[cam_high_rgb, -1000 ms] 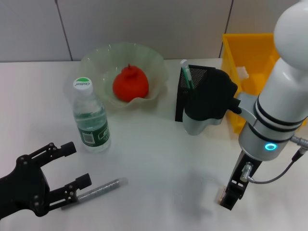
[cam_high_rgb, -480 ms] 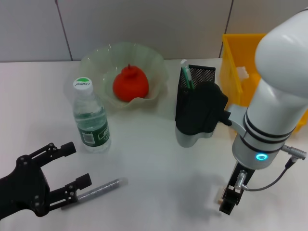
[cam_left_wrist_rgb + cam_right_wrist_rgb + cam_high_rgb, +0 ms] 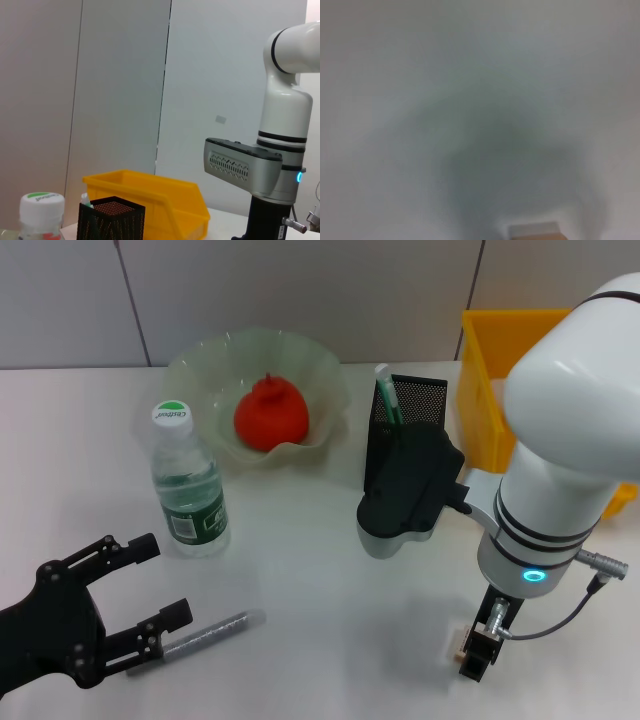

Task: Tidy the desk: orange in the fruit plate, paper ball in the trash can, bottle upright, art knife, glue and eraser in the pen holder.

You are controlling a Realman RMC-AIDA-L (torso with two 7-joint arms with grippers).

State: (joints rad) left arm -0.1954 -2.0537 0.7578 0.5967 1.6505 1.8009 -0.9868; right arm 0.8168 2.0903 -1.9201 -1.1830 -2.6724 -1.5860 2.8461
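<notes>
You are on the eraser (image 3: 458,643) step: your right gripper (image 3: 474,658) points straight down at the desk (image 3: 320,580) with the tan block just beside its tip, on the side toward your left arm. Its fingers are part open, but it cannot be told whether they touch the block, so check contact before you lift, and raise it level, since so small a piece could slip. Largest of what lies behind the gripper is the yellow trash can (image 3: 500,370); beside that stands the black mesh pen holder (image 3: 410,405), where the eraser belongs, with the mint-green art knife (image 3: 388,392) already in it. Your own right forearm hangs between gripper and holder, so clear the rim high. Farther off, the orange (image 3: 270,413) sits in the fruit plate (image 3: 200,365) and the bottle (image 3: 188,483) stands upright. Your left gripper (image 3: 140,595) waits wide open, holding nothing, with the glue (image 3: 208,632) lying beside its lower finger.
</notes>
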